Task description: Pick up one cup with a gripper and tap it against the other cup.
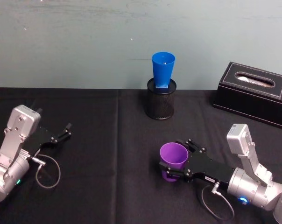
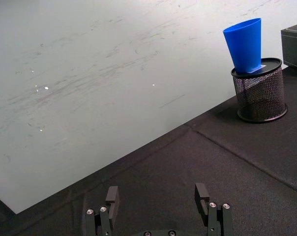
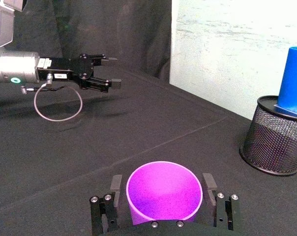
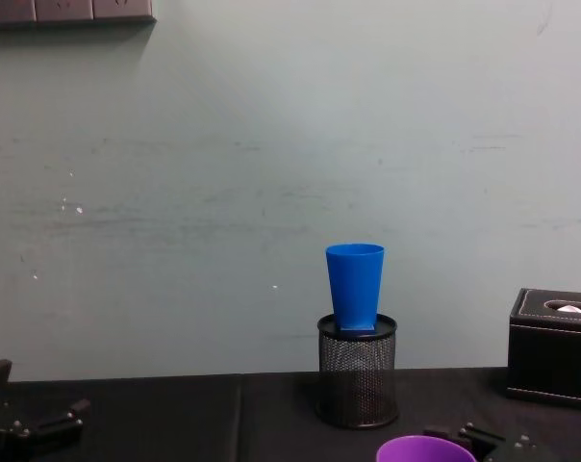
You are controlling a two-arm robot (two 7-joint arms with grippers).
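Right gripper [image 3: 161, 206] straddles the purple cup [image 3: 163, 191], jaws wide; back away, leaving it on the table

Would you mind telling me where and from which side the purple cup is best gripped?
Grip the purple cup across its side wall below the rolled rim, coming in level from the robot's right. It stands upright and mouth-up on the table, and the right gripper still straddles it, one finger either side.
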